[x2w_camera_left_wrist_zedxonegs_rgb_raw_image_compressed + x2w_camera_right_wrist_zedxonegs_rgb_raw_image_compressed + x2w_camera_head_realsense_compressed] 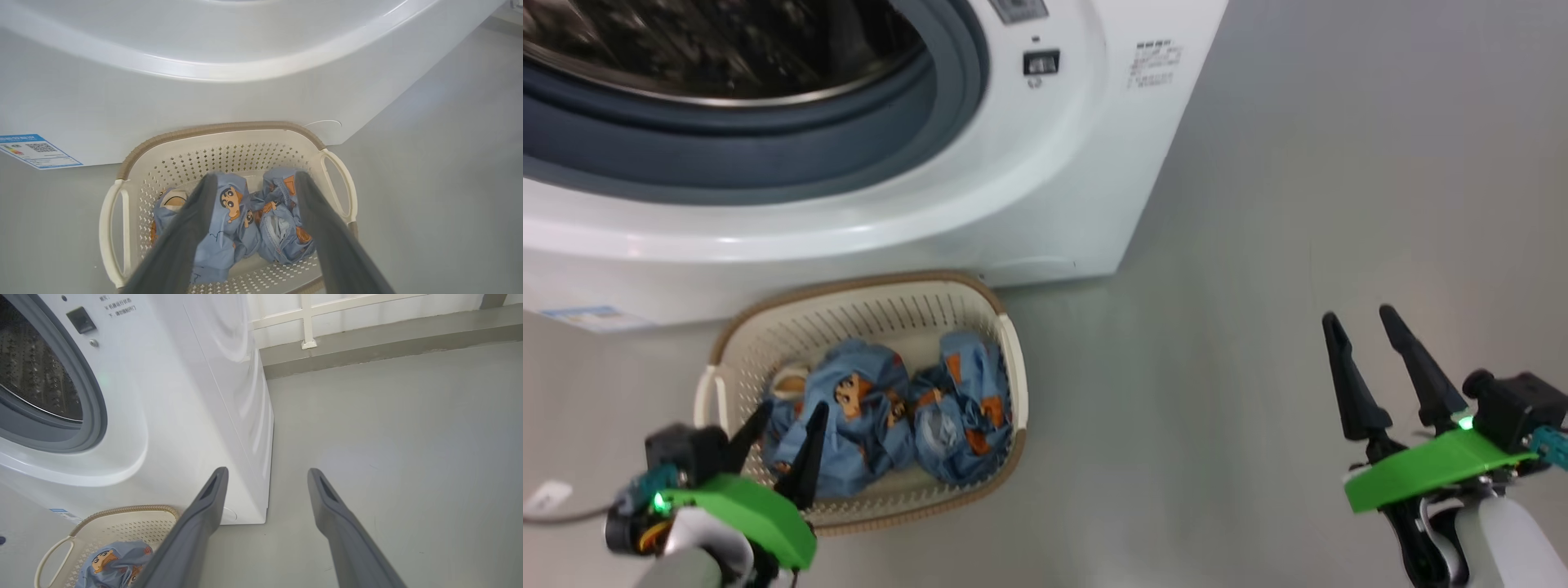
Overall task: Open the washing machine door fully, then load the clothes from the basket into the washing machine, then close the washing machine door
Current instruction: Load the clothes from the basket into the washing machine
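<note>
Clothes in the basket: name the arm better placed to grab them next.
Left. Its open fingers hang over the clothes in the basket; the right arm's fingers sit apart over bare floor.

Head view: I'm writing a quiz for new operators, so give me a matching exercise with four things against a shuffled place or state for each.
Things:
1. clothes
2. basket
3. left claw
4. right claw

Places or states:
A. open, over the floor, well off to the basket's right
B. on the floor in front of the washing machine
C. open, poised over the clothes
D. bunched up inside the basket

Pairs: 1-D, 2-B, 3-C, 4-A.
</note>
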